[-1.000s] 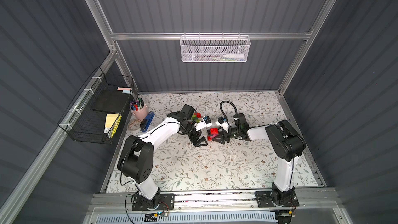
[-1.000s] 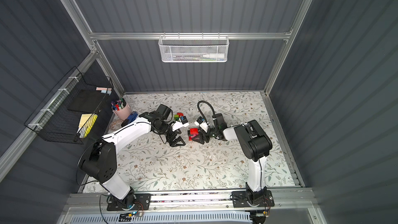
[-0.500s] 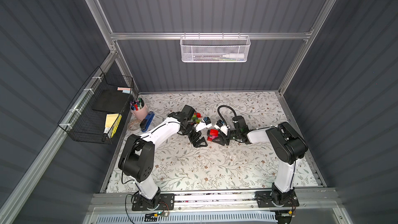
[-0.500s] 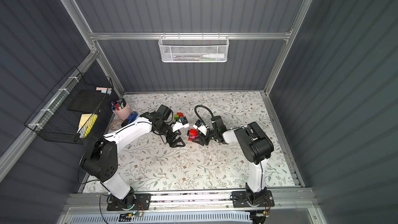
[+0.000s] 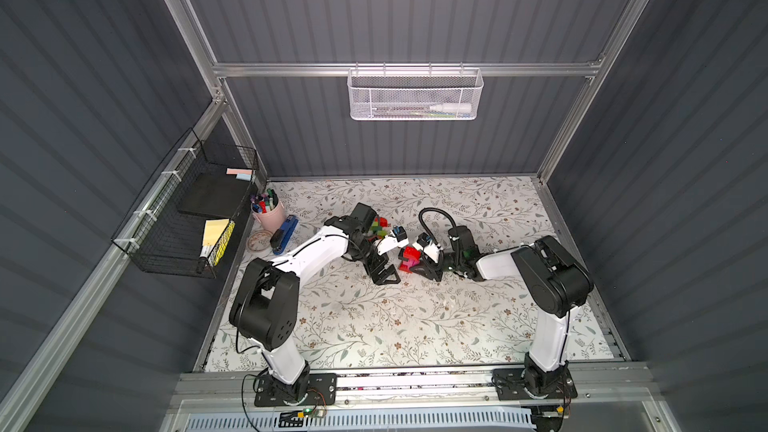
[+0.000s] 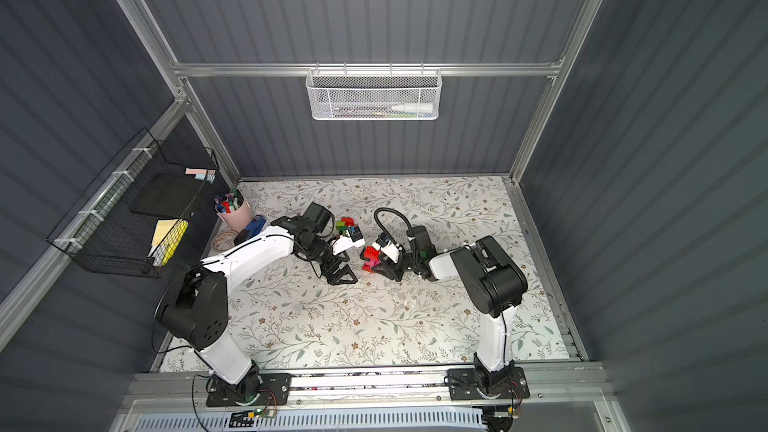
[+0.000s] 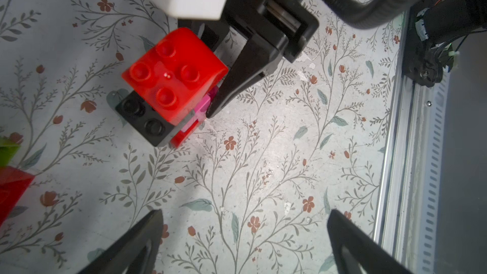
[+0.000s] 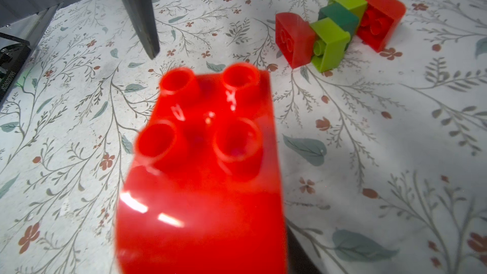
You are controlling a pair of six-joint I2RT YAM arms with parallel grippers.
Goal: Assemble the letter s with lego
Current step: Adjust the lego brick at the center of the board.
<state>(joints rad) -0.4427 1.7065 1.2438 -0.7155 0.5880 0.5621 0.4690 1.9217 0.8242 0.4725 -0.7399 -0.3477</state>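
Note:
A lego stack (image 7: 174, 83) stands mid-table: a red brick on top, then black (image 7: 142, 117), pink and red pieces below. It shows in both top views (image 5: 409, 257) (image 6: 369, 257). My right gripper (image 5: 417, 263) (image 6: 381, 263) is shut on this stack; one finger (image 7: 237, 80) presses its pink side. The top red brick (image 8: 205, 167) fills the right wrist view and hides the jaws. My left gripper (image 7: 245, 222) (image 5: 380, 271) hangs open just left of the stack, holding nothing. A second lego row (image 8: 340, 22) of red, lime and dark green bricks lies behind (image 5: 378, 226).
A pink pen cup (image 5: 268, 211), a blue stapler (image 5: 284, 232) and a tape roll (image 5: 258, 241) sit at the left edge. A black wire basket (image 5: 187, 209) hangs on the left wall, a white mesh basket (image 5: 415, 95) on the back wall.
The right gripper has barely moved and its jaws are still on the lego stack. The left arm has stayed put, open.

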